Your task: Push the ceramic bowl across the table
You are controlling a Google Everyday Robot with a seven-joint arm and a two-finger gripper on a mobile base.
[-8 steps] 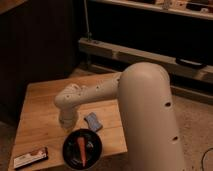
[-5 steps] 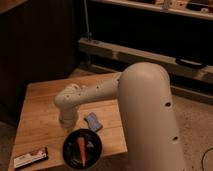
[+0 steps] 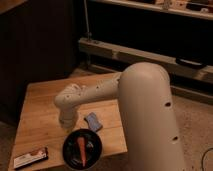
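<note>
packet (image 3: pixel 31 157): flat at the near-left corner of the surface (image 3: pixel 40 117), well apart from the bowl; i steer clear of it.
open planks: the bare wood lies to the left and far side, so i judge that is where the push should go, never toward the near edge.
end effector (image 3: pixel 68 125): hangs down from the wrist, just at the far-left rim of the bowl; i cannot tell how open it is or whether it touches; i see nothing held.
ceramic bowl (image 3: pixel 71 150): close to the near edge, an orange object (image 3: pixel 81 149) lying inside.
contact: i want it low on the rim, slow and level, so the bowl slides rather than tips.
cloth (image 3: pixel 93 121): just beside the far-right rim; may snag.
</note>
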